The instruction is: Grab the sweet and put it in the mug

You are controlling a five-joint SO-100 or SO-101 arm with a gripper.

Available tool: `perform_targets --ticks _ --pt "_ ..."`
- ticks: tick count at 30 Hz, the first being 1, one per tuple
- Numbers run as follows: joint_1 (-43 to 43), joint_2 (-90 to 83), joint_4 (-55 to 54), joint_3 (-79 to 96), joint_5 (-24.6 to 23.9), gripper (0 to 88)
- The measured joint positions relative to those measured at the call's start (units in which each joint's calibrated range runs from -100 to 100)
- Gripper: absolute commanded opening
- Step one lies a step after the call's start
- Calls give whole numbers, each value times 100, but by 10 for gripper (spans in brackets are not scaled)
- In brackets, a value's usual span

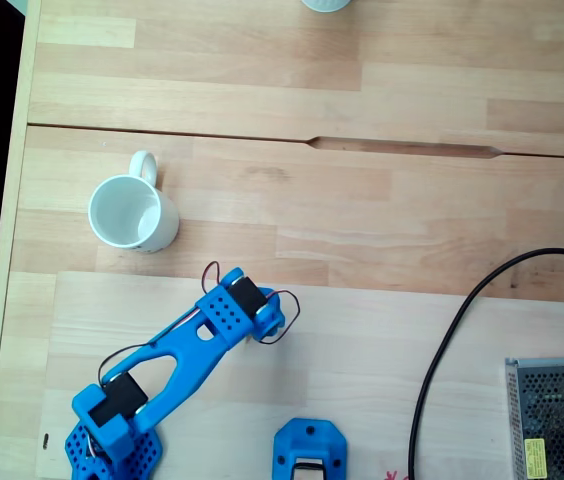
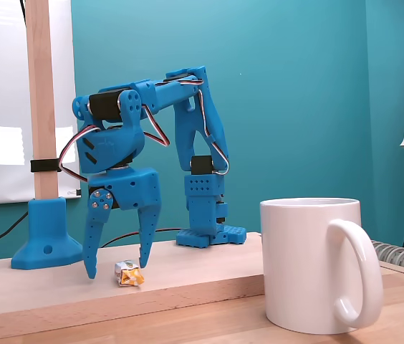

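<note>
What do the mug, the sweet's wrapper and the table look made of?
Mug: glossy white ceramic, judging by soft highlights. Sweet: crinkled wrapper, white and orange-yellow, probably paper or foil. Table: pale jointed wood, visible grain and plank seams, matte.

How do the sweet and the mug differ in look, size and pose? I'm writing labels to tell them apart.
Size: the sweet is tiny; the mug is far bigger.
Look: the sweet is a crinkled wrapper, white with orange-yellow; the mug is plain smooth white with a loop handle.
Pose: the sweet lies flat between the open gripper fingers; the mug stands upright, apart from the arm.
Both rest on the wooden table.
</note>
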Motion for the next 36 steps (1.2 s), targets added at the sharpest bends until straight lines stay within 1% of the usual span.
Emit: perform_targets --ticks 12,16,19,27,30,36 --pt "-7 64 0 0 0 257" --pt "-207 64 0 0 -15 267" --pt "-318 64 0 0 -34 257" --pt "-355 64 0 0 -39 252" --pt "-355 64 0 0 -39 211" --pt "-355 64 0 0 -39 72"
